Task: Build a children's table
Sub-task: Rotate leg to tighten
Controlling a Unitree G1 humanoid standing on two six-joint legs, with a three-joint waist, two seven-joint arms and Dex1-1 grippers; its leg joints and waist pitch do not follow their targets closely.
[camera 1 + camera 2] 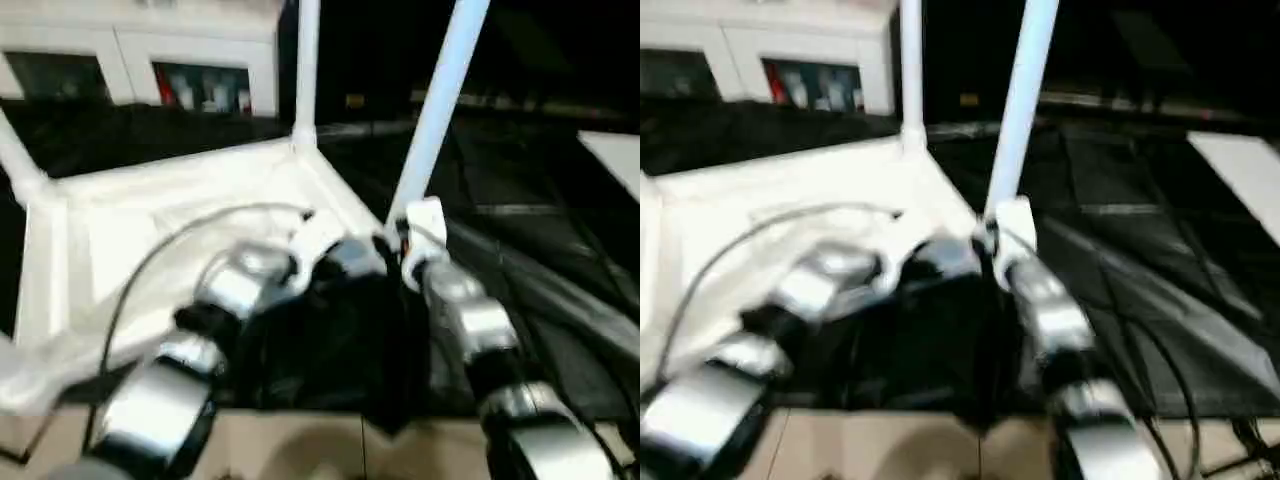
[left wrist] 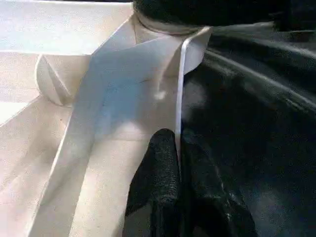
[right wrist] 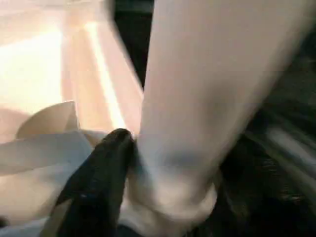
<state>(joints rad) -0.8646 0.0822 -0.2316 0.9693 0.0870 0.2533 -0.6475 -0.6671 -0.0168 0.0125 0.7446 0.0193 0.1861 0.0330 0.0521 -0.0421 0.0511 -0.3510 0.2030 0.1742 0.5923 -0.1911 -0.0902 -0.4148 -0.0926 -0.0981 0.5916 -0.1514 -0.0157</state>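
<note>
Leg (image 1: pixel 440 100) seemingly within right claw (image 3: pixel 148 168)

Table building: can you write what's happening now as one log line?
table top: upside down | left hand: pinching its edge | right hand: around near leg at socket | far leg: upright

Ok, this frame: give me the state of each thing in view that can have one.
table top: upside down, ribbed underside up.
far leg: upright in its corner socket.
near leg: leaning, foot at the near corner; fully seated, cannot tell.
left gripper: shut on the table top's rim.
right gripper: around the near leg's base.
</note>
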